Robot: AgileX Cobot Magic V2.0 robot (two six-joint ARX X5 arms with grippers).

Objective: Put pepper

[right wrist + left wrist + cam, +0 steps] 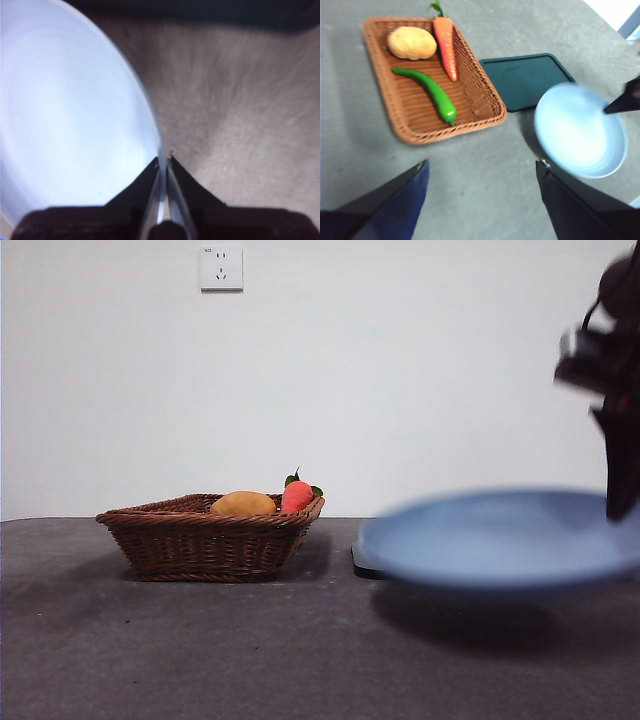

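Note:
The green pepper [429,91] lies in the brown wicker basket [482,87], next to a potato and a carrot; in the front view the basket's wall [210,540] hides it. My right gripper [163,162] is shut on the rim of the blue plate [65,125] and holds it in the air above the table, at the right of the front view [500,540]. The plate also shows in the left wrist view [580,131], beside the basket. My left gripper [482,172] is open and empty, high above the table near the basket.
A yellow potato [412,43] and a red-orange carrot [445,44] share the basket. A dark green tray [522,80] lies flat between basket and plate. A wall with a socket [221,268] stands behind the table.

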